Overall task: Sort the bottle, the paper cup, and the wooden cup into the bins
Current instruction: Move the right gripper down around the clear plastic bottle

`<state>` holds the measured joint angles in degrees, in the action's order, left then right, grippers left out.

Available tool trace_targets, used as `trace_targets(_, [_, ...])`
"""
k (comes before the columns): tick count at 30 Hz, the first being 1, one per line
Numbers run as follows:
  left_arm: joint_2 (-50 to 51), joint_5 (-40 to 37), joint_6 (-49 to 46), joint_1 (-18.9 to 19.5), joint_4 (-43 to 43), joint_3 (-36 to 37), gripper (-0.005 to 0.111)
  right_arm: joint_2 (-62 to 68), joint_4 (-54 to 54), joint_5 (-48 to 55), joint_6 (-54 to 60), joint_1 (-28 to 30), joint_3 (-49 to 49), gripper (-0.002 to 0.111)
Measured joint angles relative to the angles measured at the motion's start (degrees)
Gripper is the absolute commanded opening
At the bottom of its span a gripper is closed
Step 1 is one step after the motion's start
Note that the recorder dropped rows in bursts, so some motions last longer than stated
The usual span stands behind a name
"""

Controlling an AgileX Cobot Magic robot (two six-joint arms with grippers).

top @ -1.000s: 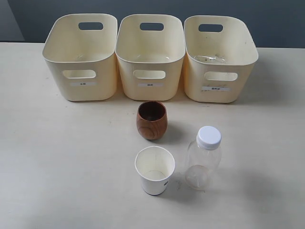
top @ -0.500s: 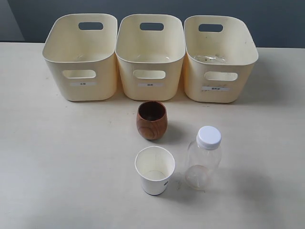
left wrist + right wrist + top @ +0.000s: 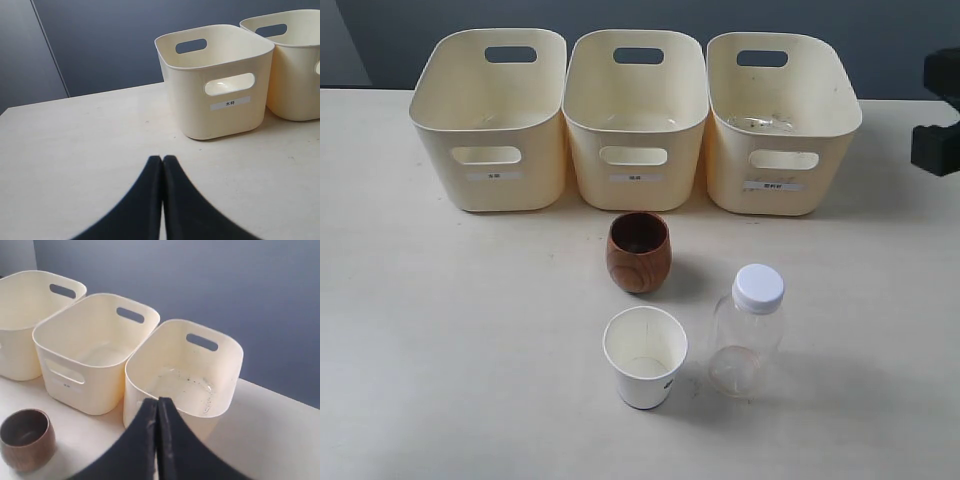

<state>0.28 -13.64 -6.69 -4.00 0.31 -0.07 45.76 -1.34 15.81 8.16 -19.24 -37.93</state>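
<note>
The wooden cup stands upright just in front of the middle bin. Nearer the front stand the white paper cup and, to its right, the clear bottle with its white cap. Three cream bins line the back: left bin, middle bin, right bin. My left gripper is shut with nothing in it, low over bare table before the left bin. My right gripper is shut and empty, above the table in front of the right bin, with the wooden cup off to one side.
A black part of the right arm shows at the right edge of the exterior view, beside the right bin. Specks and shiny marks lie on that bin's floor. A dark wall rises behind the bins.
A black part of the right arm has come into the exterior view at the right edge. The cups, bottle and bins have not moved.
</note>
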Motion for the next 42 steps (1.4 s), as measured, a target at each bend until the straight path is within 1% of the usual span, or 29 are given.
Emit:
trace_targets(3, [0.0, 0.0, 0.0, 0.0, 0.0, 0.0, 0.0, 1.89, 1.0, 5.68, 1.34, 0.0, -1.65, -0.001])
trace_targets(4, [0.0, 0.0, 0.0, 0.0, 0.0, 0.0, 0.0, 2.24, 3.62, 8.81, 3.42, 0.0, -2.95, -0.001])
trace_targets(5, [0.0, 0.0, 0.0, 0.0, 0.0, 0.0, 0.0, 2.37, 5.72, 9.83, 5.27, 0.0, -3.41, -0.001])
trace_targets(7, [0.0, 0.0, 0.0, 0.0, 0.0, 0.0, 0.0, 2.37, 16.67, 13.34, 14.82, 0.0, -4.34, -0.001])
trace_targets(9, [0.0, 0.0, 0.0, 0.0, 0.0, 0.0, 0.0, 2.37, 24.98, 15.39, 23.66, 0.0, -4.4, -0.001])
trace_targets(10, [0.0, 0.0, 0.0, 0.0, 0.0, 0.0, 0.0, 2.37, 27.67, 15.76, 26.33, 0.0, -4.4, 0.0])
trace_targets(11, [0.0, 0.0, 0.0, 0.0, 0.0, 0.0, 0.0, 2.37, 29.94, 16.11, 28.65, -0.14, -4.4, 0.004])
trace_targets(12, [0.0, 0.0, 0.0, 0.0, 0.0, 0.0, 0.0, 2.37, 30.98, 16.29, 29.65, -0.14, -4.4, 0.012])
trace_targets(14, [0.0, 0.0, 0.0, 0.0, 0.0, 0.0, 0.0, 2.37, 31.94, 16.56, 30.93, -0.14, -4.4, 0.032])
trace_targets(16, [0.0, 0.0, 0.0, 0.0, 0.0, 0.0, 0.0, 2.37, 32.74, 16.88, 31.22, -0.14, -4.4, 0.048])
trace_targets(18, [0.0, 0.0, 0.0, 0.0, 0.0, 0.0, 0.0, 2.89, 33.63, 17.76, 31.36, -0.14, -4.4, 0.068])
trace_targets(19, [0.0, 0.0, 0.0, 0.0, 0.0, 0.0, 0.0, 3.85, 34.42, 18.74, 31.35, -0.14, -4.4, 0.072])
trace_targets(23, [0.0, 0.0, 0.0, 0.0, 0.0, 0.0, 0.0, 8.53, 37.0, 21.62, 31.62, -0.14, -4.4, 0.072])
trace_targets(32, [0.0, 0.0, 0.0, 0.0, 0.0, 0.0, 0.0, 17.87, 42.22, 23.33, 34.71, -0.27, -4.4, 0.072])
trace_targets(42, [0.0, 0.0, 0.0, 0.0, 0.0, 0.0, 0.0, 19.06, 42.1, 23.77, 35.73, -0.31, -4.4, 0.072])
